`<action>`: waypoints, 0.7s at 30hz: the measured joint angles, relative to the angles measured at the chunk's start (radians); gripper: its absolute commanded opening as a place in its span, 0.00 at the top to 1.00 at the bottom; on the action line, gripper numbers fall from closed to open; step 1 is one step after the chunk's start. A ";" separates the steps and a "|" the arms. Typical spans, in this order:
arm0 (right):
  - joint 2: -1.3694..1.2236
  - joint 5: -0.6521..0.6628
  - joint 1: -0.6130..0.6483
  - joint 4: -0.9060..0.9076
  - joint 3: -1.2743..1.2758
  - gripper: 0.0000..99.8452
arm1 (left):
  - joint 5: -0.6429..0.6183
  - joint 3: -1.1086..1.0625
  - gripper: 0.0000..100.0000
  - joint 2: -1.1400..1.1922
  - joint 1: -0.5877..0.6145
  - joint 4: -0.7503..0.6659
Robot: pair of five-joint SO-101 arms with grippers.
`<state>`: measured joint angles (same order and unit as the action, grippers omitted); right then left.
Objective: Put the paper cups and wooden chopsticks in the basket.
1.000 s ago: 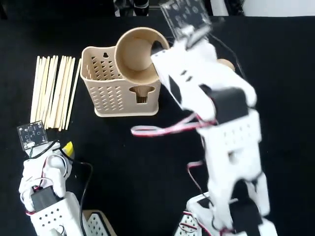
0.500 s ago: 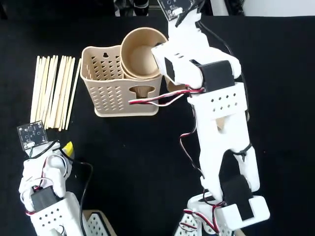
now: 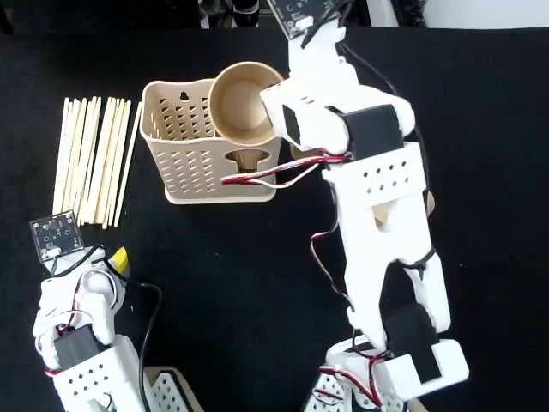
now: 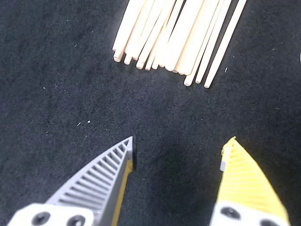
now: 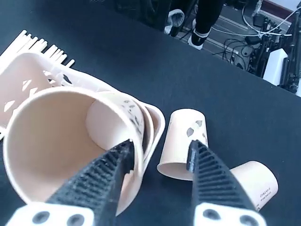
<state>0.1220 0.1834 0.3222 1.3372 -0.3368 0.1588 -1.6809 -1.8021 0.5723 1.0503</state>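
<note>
Basket (image 3: 184,163) sits below the right gripper (image 5: 159,145), whose jaws are apart and straddling the cup (image 5: 61,141) rim. Looks like a release. The cup leans inside the basket, mouth tipped up toward the gripper. Left gripper (image 4: 180,138) is spread wide, with the chopsticks (image 4: 174,33) just ahead, their long axes running away from it.

Black table (image 3: 244,287), cables (image 5: 240,44) on floor (image 5: 221,23)

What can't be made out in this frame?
High view: the right arm covers the two lying cups beside the basket.
Right wrist view: a finger hides whether the right gripper touches the paper cup.
Left wrist view: chopsticks run off the picture's edge; count unclear.
</note>
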 measured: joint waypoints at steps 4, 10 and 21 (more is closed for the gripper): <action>0.000 0.000 -0.003 0.000 0.000 0.79 | 0.000 0.000 0.70 0.000 0.000 0.000; 0.000 -0.002 -0.003 -0.061 -0.058 0.79 | 0.000 0.000 0.70 0.000 0.000 0.000; -0.068 -0.002 0.089 -0.160 -0.072 0.79 | 0.000 0.000 0.70 0.000 0.000 0.000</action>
<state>0.0545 0.1818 0.4112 1.1776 -0.4089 0.1588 -1.6809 -1.8021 0.5723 1.0503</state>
